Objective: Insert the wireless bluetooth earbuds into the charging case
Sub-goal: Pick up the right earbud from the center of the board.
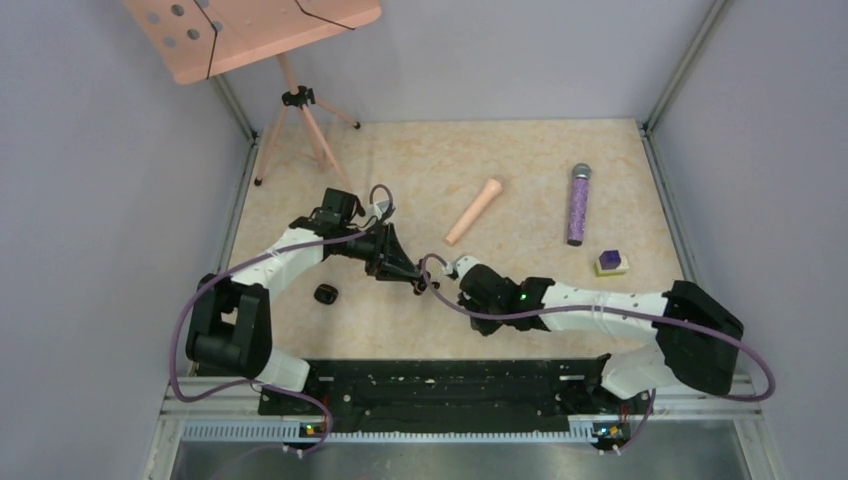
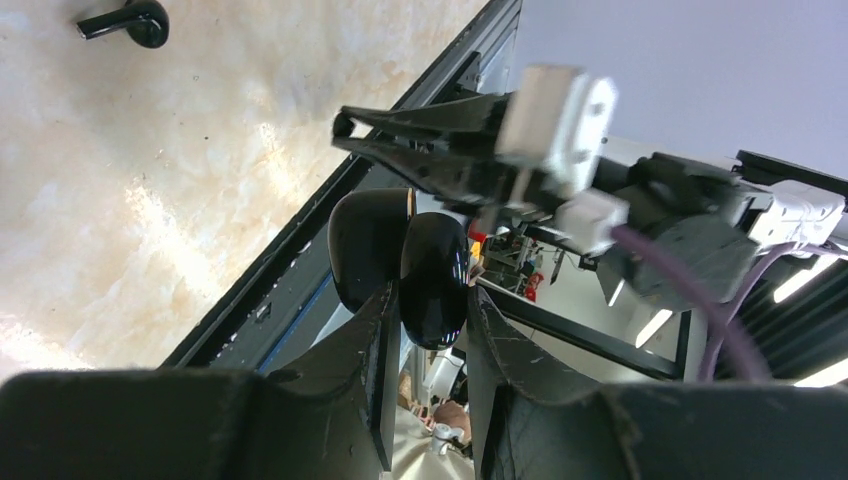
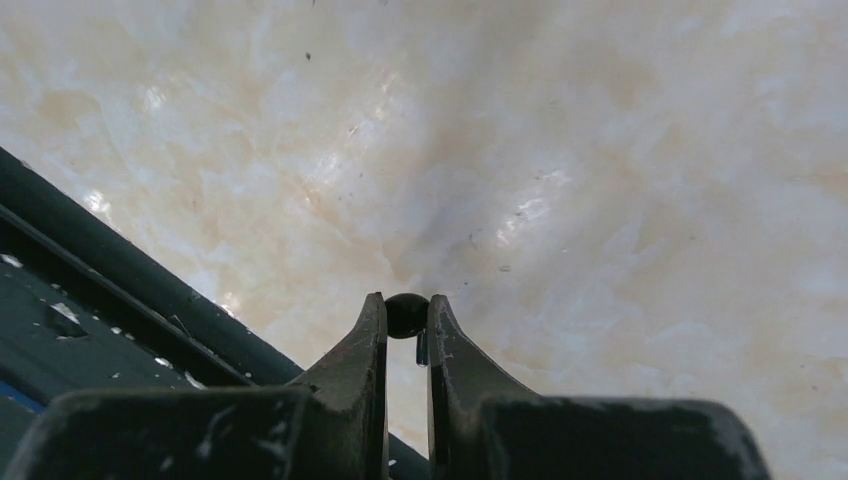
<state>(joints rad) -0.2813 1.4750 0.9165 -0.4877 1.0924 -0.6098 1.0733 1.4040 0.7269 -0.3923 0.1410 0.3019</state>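
The charging case (image 2: pixel 433 270), glossy black with its lid (image 2: pixel 368 240) swung open, is up off the table with my left gripper (image 2: pixel 430 305) shut on it. In the top view that gripper (image 1: pixel 412 275) is apart from my right gripper (image 1: pixel 437 281), which is lower and nearer the front edge. My right gripper (image 3: pixel 406 322) is shut on a tiny black earbud (image 3: pixel 406 312), pinched at its very fingertips above the table. From the left wrist, the right gripper (image 2: pixel 345 126) points past the case, down toward the table. A second earbud (image 1: pixel 326 294) lies on the table, by the left gripper's tips in the top view.
A peach handle-shaped object (image 1: pixel 474 211) and a purple glittery microphone (image 1: pixel 578 204) lie farther back. A small purple-and-white cube (image 1: pixel 612 263) sits at the right. A tripod (image 1: pixel 297 110) stands at the back left. The black rail (image 1: pixel 440 385) runs along the near edge.
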